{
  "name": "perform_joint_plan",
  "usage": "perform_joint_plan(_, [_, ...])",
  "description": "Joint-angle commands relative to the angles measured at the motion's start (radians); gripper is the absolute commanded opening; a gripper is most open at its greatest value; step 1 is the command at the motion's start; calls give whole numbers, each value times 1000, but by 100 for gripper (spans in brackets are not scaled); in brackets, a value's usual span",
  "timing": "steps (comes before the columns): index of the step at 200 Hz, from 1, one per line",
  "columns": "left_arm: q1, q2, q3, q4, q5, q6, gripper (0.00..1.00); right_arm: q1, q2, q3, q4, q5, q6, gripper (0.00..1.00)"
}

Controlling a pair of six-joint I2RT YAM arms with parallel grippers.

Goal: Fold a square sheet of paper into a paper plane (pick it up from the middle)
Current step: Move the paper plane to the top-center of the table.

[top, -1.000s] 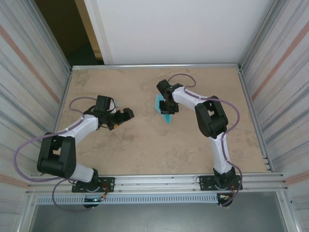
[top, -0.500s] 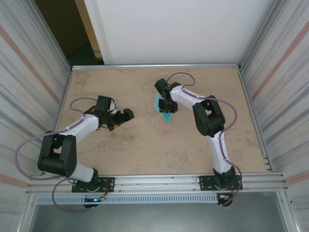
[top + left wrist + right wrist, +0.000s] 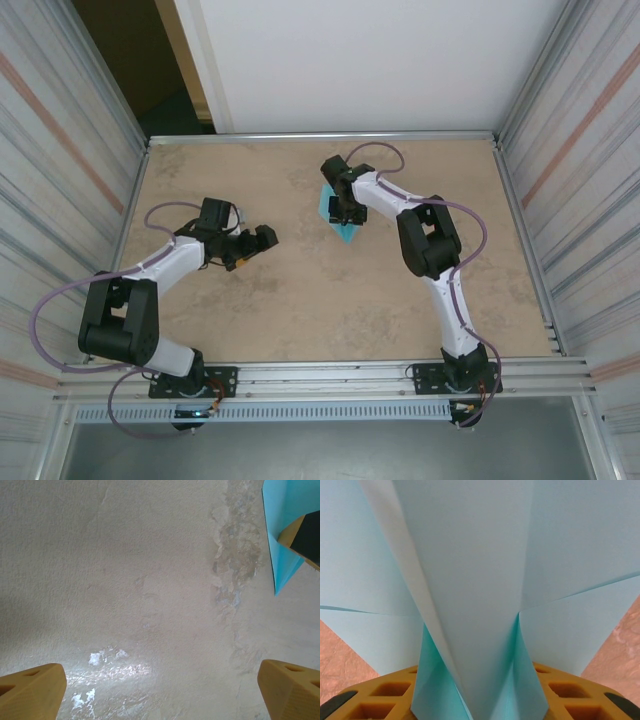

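Top external: paper plane sits well inside table edges.

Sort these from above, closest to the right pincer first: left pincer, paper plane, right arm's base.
1. The paper plane, right at the right pincer, mid-scene.
2. The left pincer, away on the left side.
3. The right arm's base, down at the near edge on the right.
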Motion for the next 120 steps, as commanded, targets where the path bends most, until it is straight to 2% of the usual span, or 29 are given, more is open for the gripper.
perform_joint_plan(1, [6, -13, 28, -22, 4, 24, 99, -15, 84, 12, -46, 17, 24, 45])
perform_joint_plan(33, [6, -45, 52, 17, -8, -11, 99, -19, -11, 56, -83, 1, 11, 47])
perform_joint_plan(59, [6, -70, 68, 62, -35, -39, 99, -25, -132, 47, -88, -10, 7, 55])
perform_joint_plan(83, [9, -93, 87, 58, -108, -26, 99, -41, -278, -10, -70, 22, 4, 63])
perform_joint_plan(120, [43, -180, 44, 90, -266, 5, 99, -110, -600, -355, 116, 92, -10, 78])
